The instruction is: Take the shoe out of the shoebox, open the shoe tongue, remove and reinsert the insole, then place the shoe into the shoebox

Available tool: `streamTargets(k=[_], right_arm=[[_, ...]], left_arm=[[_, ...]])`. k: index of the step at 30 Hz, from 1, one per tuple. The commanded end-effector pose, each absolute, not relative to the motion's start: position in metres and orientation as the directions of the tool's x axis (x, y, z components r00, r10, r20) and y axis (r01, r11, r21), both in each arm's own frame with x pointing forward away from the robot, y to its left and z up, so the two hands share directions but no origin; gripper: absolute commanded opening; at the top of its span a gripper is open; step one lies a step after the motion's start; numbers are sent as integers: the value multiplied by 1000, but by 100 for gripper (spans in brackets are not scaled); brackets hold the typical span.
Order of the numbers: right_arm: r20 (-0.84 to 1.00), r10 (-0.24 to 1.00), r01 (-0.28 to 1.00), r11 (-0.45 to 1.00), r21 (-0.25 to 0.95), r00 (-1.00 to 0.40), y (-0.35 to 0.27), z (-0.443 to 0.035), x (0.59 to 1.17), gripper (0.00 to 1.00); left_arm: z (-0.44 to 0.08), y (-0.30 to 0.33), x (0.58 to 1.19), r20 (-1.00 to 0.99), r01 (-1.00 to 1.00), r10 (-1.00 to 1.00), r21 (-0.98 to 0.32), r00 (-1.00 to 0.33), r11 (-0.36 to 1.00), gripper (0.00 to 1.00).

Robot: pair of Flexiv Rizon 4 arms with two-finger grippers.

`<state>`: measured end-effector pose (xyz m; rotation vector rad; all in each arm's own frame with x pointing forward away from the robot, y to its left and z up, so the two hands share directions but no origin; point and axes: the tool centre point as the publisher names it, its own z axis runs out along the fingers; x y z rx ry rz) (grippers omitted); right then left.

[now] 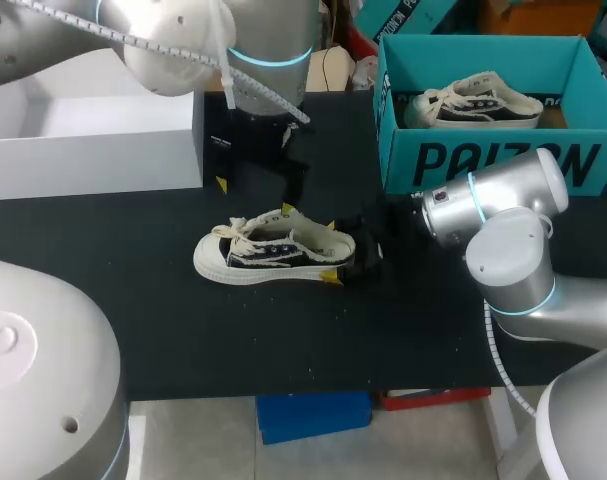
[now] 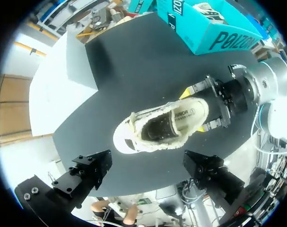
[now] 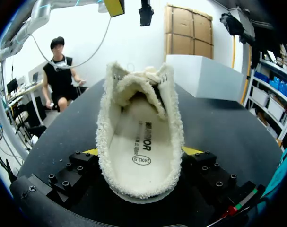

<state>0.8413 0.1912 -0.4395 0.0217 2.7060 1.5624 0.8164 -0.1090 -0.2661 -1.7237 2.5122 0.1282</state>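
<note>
A black-and-white low sneaker point(image 1: 268, 255) with fleece lining stands upright on the black table point(image 1: 133, 250), toe pointing left. My right gripper point(image 1: 331, 251) is shut on its heel, one yellow tip on each side. In the right wrist view the heel point(image 3: 141, 189) sits between the fingertips point(image 3: 193, 151), and the white insole point(image 3: 134, 156) lies flat inside under the tongue point(image 3: 150, 78). My left gripper point(image 1: 254, 196) hangs open above the shoe's laces, touching nothing. From the left wrist the shoe's opening point(image 2: 160, 128) lies straight below the left gripper point(image 2: 148, 168).
A teal shoebox point(image 1: 483, 160) stands at the back right with a second sneaker point(image 1: 473, 105) in it. A white box point(image 1: 93, 150) stands at the back left. Bare table lies in front of the shoe.
</note>
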Motion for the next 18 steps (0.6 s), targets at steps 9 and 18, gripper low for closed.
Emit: streamTargets(k=[9,18], right_arm=[[-7,22,5,500,866,-1000,194,-444,842,0],[-7,22,5,500,866,-1000,194,-444,842,0]], left_arm=[[-297,-138,815,-239,-996,-969,77,-68,51,100],[-297,-138,815,-239,-996,-969,77,-68,51,100]])
